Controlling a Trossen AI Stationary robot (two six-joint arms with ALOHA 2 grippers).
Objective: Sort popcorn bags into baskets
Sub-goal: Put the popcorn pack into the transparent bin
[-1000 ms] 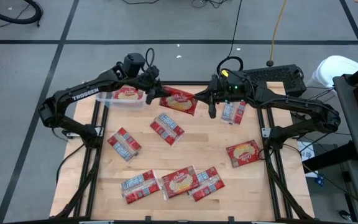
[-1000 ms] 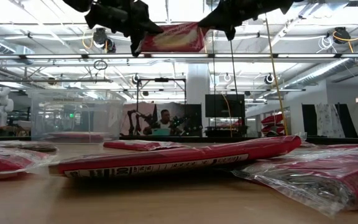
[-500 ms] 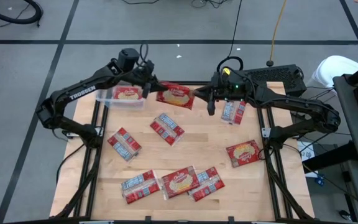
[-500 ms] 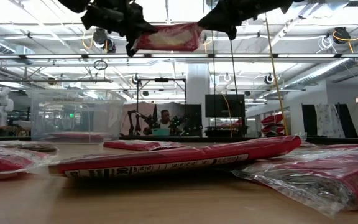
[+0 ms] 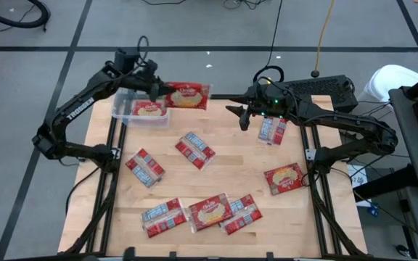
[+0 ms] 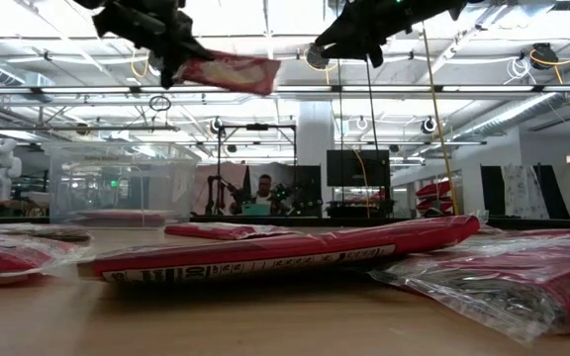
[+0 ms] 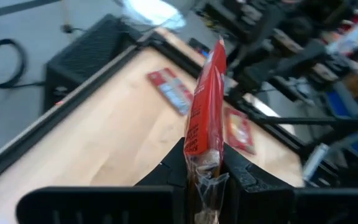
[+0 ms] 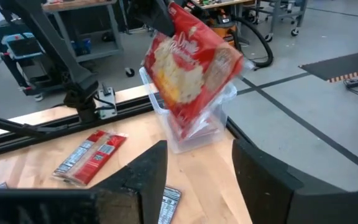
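- One popcorn bag (image 5: pixel 187 96) hangs in my left gripper (image 5: pixel 158 90) in the high view, clamped by its edge just beside the clear basket (image 5: pixel 141 112), which holds another bag; half a second ago it hung nearer mid-table. "TROSSEN" reads on my arm.
- Low view: the held bag (image 6: pixel 228 72) tilts high above the tabletop (image 6: pixel 265 316).
- Left wrist view: fingers (image 7: pixel 241 177) pinch its seam.
- Right wrist view: my right gripper (image 8: pixel 194 168) gapes wide, holding nothing.

Red popcorn bag (image 6: pixel 228 72) aloft in left gripper (image 6: pixel 171 61)
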